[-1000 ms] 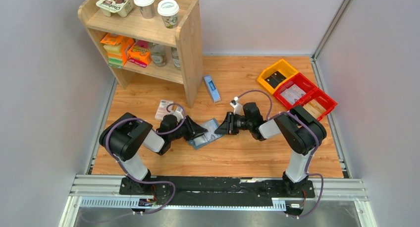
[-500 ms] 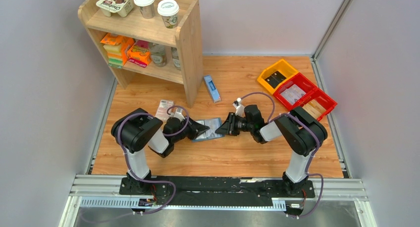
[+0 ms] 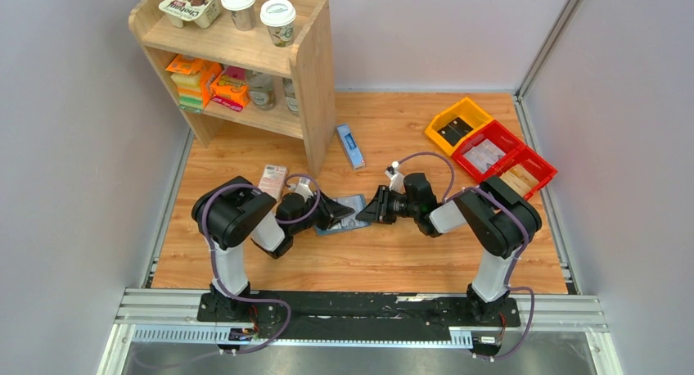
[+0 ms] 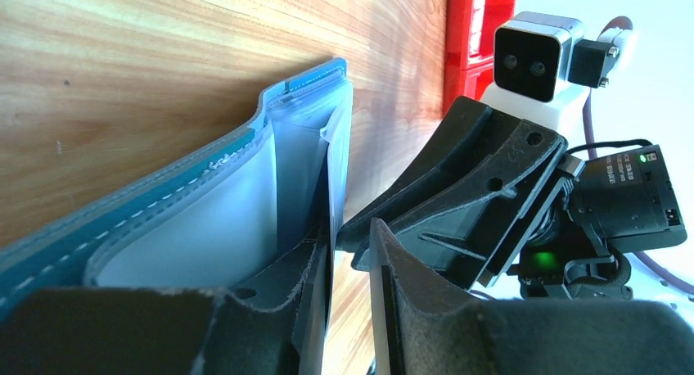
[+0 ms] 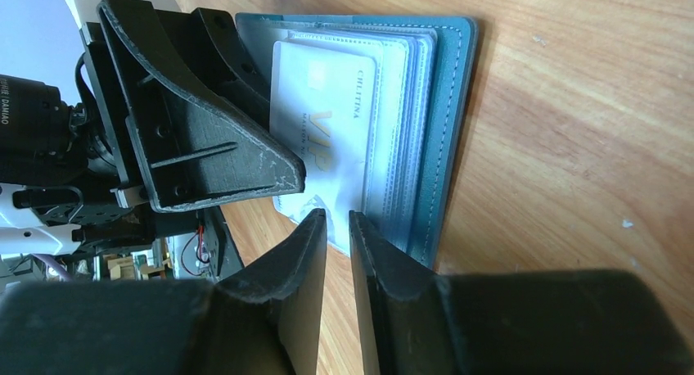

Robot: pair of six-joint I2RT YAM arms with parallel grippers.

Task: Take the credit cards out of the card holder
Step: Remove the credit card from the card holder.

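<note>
Card holder (image 3: 350, 210) lies open on table (image 3: 409, 252), front-middle, between the two arms. Left jaws over its left part, narrow gap, one finger (image 4: 270, 309) against a pale inner panel; can't tell if anything is pinched. Right jaws at its right edge, also narrow, tips at the edge of a white VIP card (image 5: 327, 121) in the top pocket; grip unclear. Blue-white box (image 3: 350, 146) well behind, beside shelf (image 3: 315, 80)
</note>
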